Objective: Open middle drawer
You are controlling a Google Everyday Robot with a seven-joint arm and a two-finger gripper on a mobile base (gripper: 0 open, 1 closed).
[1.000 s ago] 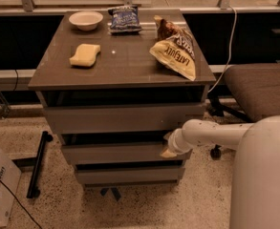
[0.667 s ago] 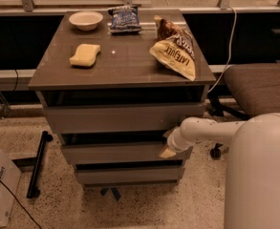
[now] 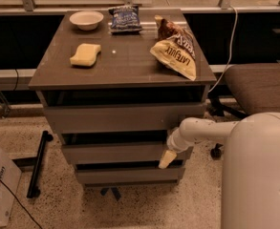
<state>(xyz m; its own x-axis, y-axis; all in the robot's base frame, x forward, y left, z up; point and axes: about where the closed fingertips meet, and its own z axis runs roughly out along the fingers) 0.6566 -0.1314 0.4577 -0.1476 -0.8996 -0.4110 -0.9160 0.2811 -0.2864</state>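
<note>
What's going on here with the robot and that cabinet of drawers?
The robot is reaching its arm across to the cabinet, and its gripper is at the right end of the middle drawer, against its front. The drawer does not look pulled out by much, if at all. On the cabinet top sit a bowl, a sponge, a blue snack bag and a yellow chip bag, all well away from the gripper.

The bench (image 3: 130,66) has three drawers, the middle drawer (image 3: 113,152) being one of them. On top of the bench are one bowl (image 3: 86,19), one sponge (image 3: 85,55) and two snack bags: one blue bag (image 3: 125,19) and one yellow bag (image 3: 175,56). One gripper (image 3: 167,159) is at the bench's front right. One chair (image 3: 259,87) stands to the right of the bench.
</note>
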